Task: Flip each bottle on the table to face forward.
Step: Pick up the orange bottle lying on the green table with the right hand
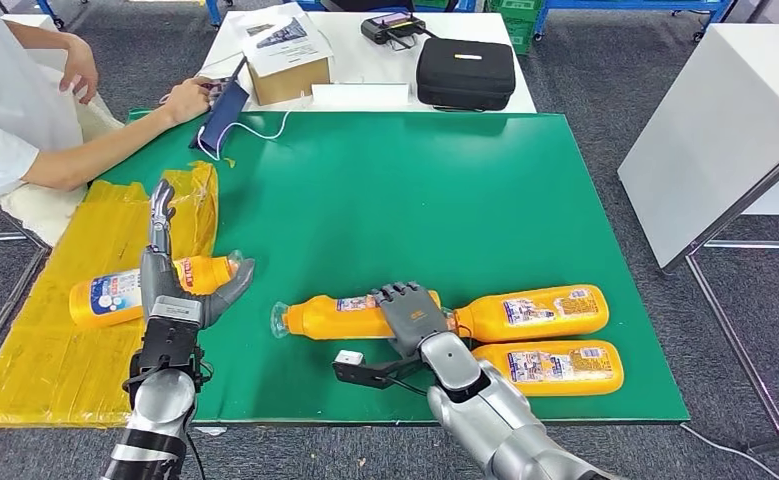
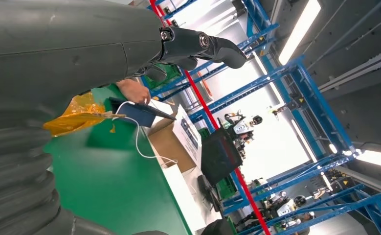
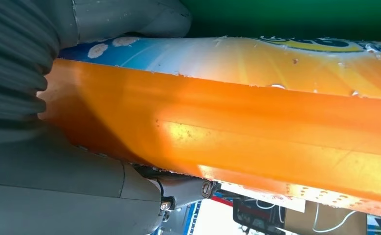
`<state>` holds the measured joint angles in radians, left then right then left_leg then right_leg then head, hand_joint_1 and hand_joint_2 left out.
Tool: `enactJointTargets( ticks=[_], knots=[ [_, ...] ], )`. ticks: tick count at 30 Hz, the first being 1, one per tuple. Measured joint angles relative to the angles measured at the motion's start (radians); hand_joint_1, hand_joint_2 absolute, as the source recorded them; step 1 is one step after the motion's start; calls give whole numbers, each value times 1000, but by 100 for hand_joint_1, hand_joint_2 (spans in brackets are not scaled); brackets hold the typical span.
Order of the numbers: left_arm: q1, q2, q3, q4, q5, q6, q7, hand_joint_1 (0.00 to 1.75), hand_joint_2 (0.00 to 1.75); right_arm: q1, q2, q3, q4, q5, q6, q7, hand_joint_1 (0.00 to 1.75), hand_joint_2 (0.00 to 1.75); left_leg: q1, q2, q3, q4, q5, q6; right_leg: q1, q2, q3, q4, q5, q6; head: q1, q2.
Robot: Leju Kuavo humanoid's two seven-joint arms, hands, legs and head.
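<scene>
Bottles, four of them and all orange, are seen lying on their sides in the head view. The middle bottle (image 1: 350, 316) lies on the green mat (image 1: 415, 190) with its long axis left to right and its clear cap to the left. The right hand (image 1: 412, 312) is laid over its right end, fingers curled across the body. In the right wrist view that bottle (image 3: 257, 122) is shown close up, clamped between thumb and fingers, with a blue and white label along one edge. Two more bottles are found to the right, the far-right bottle (image 1: 535, 312) and the near-right bottle (image 1: 550, 367), both lengthwise left to right; their necks are hidden behind the right arm. The left bottle (image 1: 130, 292) rests on yellow plastic (image 1: 35, 370) at the table's left, cap pointing right. The left hand (image 1: 170, 280) is held upright over it, fingers spread and straight, nothing gripped. In the left wrist view the left hand (image 2: 198, 46) is seen with fingers extended against blue racking (image 2: 296, 83), and a person's hand (image 2: 134, 90) is shown beside a phone (image 2: 139, 113).
</scene>
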<state>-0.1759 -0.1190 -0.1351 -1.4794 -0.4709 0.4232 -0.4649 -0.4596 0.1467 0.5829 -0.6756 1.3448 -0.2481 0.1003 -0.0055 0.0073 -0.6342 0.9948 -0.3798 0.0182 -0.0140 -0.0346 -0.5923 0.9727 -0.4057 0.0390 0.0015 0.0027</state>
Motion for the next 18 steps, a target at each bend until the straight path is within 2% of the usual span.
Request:
enactJointTargets(
  ticks=[3,6,12,18],
  knots=[
    [0,0,-4,0,1,-6,0,0,175,15,0,-4,-12,-45,-70,-23,175,175,0,0,0,0,0,0,0,0,1,0,0,0,0,0],
    [2,0,-21,-1,1,-54,10,0,175,73,0,-34,-89,-139,-185,-87,175,175,0,-1,-3,0,1,1,0,0,4,0,1,1,0,0],
    [12,5,-87,-1,89,-260,10,0,175,208,3,-156,-369,-404,-367,-262,175,175,0,-1,-9,0,1,1,0,0,-1,0,1,2,0,0],
    [13,21,-150,-1,246,-499,-50,0,175,244,9,-309,-516,-656,-420,-424,175,175,-1,0,-10,0,1,1,0,0,-2,0,1,2,0,0]
  ],
)
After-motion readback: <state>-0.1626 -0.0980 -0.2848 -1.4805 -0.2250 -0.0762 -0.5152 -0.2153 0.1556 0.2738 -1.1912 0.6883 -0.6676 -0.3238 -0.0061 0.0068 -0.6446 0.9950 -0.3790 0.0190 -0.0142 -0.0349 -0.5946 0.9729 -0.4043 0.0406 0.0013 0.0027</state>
